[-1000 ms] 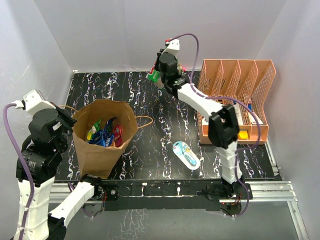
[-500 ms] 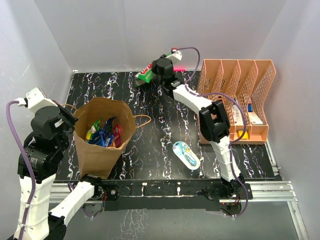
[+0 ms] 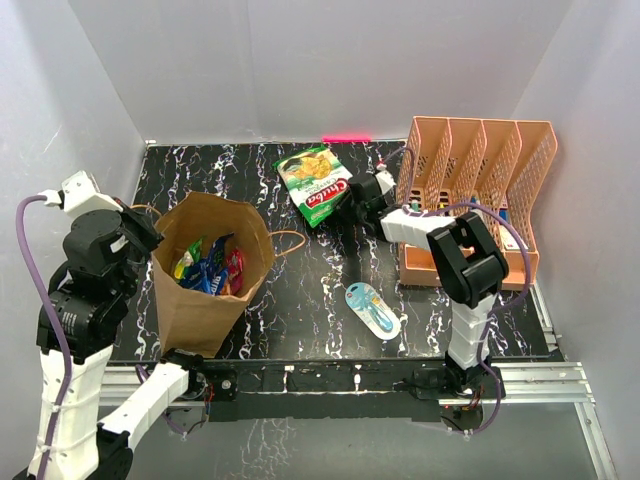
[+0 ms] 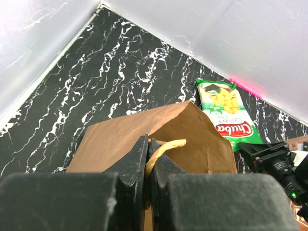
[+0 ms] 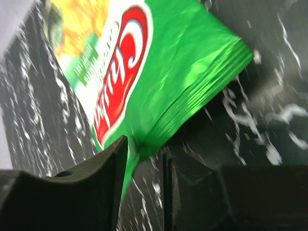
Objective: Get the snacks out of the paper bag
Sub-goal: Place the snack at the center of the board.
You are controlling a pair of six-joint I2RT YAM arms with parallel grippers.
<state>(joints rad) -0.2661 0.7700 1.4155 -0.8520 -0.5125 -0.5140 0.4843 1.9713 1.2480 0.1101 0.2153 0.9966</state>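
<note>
1. Top external view: mounted high behind the arm bases, facing down and forward; the whole tabletop [image 3: 300, 290] is in frame, bases along the bottom edge.
2. Left wrist view: looks along its own end effector [image 4: 148, 159], close over the paper bag [image 4: 159, 130], toward the far wall.
3. Right wrist view: very close and low to the tabletop, the green chip bag [image 5: 159, 67] filling the frame.
4. Shared content: the green chip bag appears in all three views; the paper bag appears in the top external and left wrist views.

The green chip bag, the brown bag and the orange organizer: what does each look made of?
Green chip bag: glossy plastic or foil film, going by its sheen and crimped edge.
Brown bag: matte kraft paper, creased, with a twisted paper handle.
Orange organizer: probably moulded plastic, with mesh-like perforated dividers.
</note>
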